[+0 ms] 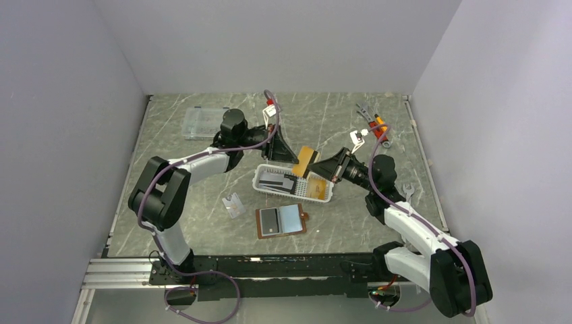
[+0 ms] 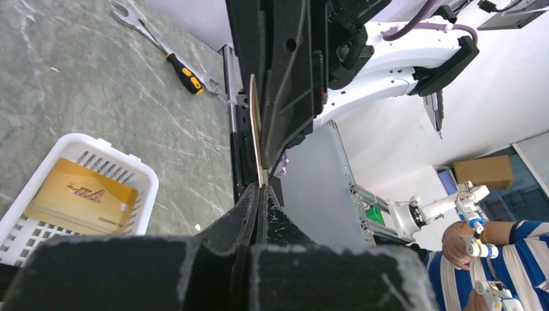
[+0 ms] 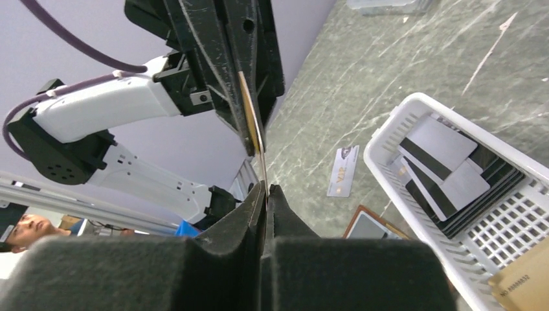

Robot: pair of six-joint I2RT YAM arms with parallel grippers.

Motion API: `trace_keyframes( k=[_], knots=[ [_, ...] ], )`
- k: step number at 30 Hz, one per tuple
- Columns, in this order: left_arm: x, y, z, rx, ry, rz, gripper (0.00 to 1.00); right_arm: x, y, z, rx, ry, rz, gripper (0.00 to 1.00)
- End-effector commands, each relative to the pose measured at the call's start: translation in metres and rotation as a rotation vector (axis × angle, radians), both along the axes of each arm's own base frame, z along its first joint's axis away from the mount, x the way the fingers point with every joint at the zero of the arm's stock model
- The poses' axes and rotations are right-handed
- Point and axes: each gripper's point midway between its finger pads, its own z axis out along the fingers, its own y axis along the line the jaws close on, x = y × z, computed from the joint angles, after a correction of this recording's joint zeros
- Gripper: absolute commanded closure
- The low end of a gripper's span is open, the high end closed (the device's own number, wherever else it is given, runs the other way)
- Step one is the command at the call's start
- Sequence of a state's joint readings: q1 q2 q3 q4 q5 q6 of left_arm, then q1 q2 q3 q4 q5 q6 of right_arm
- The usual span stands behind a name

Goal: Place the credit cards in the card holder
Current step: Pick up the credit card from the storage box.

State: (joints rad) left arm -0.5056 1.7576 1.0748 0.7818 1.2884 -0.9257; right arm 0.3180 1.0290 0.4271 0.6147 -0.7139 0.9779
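Credit card [image 1: 307,161], orange-gold, was held above the basket [image 1: 260,181], clamped by both left gripper [image 1: 292,156] and right gripper [image 1: 322,167]. One grip was best released before carriage to the open card holder [image 1: 281,221].

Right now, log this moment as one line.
left gripper: shut on orange-gold flat card; right gripper: shut on it; card: held midair, near white slotted basket

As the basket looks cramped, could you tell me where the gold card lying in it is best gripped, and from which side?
The gold card lies flat at one end of the white basket, walls close on three sides; bare floor shows only toward the other stacked cards. So probably grip the edge facing those cards, coming down at a slant from that side.
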Motion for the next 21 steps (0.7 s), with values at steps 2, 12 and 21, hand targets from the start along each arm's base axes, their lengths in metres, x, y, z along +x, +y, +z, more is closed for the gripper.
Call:
trace_keyframes(
  k=[2, 12, 21],
  knots=[
    [-0.018, 0.003, 0.023, -0.043, -0.094, -0.032, 0.95, 0.01, -0.001, 0.037, 0.067, -0.072, -0.069, 1.0],
    [-0.022, 0.005, 0.038, -0.043, -0.056, -0.022, 0.63, 0.005, 0.007, 0.034, -0.001, -0.054, -0.029, 1.0],
    [-0.018, 0.013, 0.046, -0.061, -0.078, -0.001, 0.69, -0.006, 0.035, 0.01, -0.135, 0.0, 0.064, 1.0]
  ],
)
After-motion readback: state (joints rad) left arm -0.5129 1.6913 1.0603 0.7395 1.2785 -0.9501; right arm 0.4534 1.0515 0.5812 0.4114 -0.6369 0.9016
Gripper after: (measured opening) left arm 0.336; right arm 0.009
